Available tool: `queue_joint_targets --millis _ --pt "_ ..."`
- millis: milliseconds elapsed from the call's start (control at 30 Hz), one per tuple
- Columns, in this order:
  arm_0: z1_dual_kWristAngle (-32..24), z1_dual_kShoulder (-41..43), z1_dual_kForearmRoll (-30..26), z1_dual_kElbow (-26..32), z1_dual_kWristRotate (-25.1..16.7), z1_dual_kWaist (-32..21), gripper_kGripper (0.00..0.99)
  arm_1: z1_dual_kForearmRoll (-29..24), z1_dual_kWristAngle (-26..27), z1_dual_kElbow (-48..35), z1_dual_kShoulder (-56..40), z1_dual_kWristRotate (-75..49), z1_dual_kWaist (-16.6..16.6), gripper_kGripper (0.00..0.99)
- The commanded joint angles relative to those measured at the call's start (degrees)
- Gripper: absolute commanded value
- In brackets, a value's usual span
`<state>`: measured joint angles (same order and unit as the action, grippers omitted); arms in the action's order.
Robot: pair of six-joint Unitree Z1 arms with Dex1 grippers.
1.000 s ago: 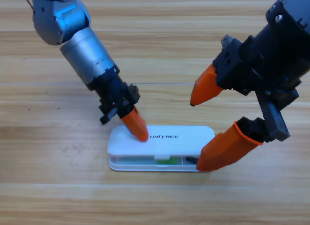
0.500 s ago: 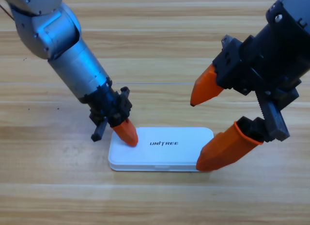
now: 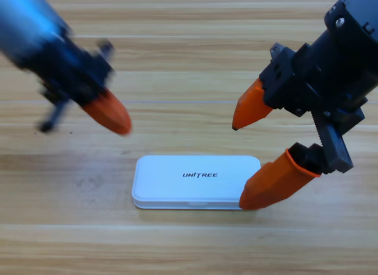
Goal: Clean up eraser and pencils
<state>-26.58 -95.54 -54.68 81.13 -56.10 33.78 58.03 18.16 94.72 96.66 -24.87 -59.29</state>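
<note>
In the high view, the white case lies shut on the wooden table; the eraser and pencils are out of sight — judging by the closed lid, they are inside. The left gripper hangs above the table up and to the left of the case, apart from it, and its jaws are shut. The right gripper has its jaws wide apart, the lower tip overlapping the case's right end in the view, and whether it is touching the case cannot be told.
</note>
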Motion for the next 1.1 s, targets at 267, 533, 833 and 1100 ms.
queue_joint_targets --millis 267,533,833,1100 --pt "-7.2 14.5 -4.2 -6.9 -1.4 2.3 0.212 -0.6 -0.5 -1.6 -0.2 0.3 -1.5 0.99" --pt "-5.8 14.7 -4.1 -7.8 0.1 2.2 0.99 -0.7 -0.5 -1.5 -0.3 0.3 -1.5 0.99" --pt "-2.2 13.9 -3.4 -6.9 4.7 2.2 0.99 -0.7 -0.5 -1.6 -0.3 0.3 -1.5 0.99" --pt "-1.9 13.0 -3.1 -6.9 5.3 2.2 0.99 -0.7 -0.5 -1.6 -0.2 0.3 -1.5 0.99"
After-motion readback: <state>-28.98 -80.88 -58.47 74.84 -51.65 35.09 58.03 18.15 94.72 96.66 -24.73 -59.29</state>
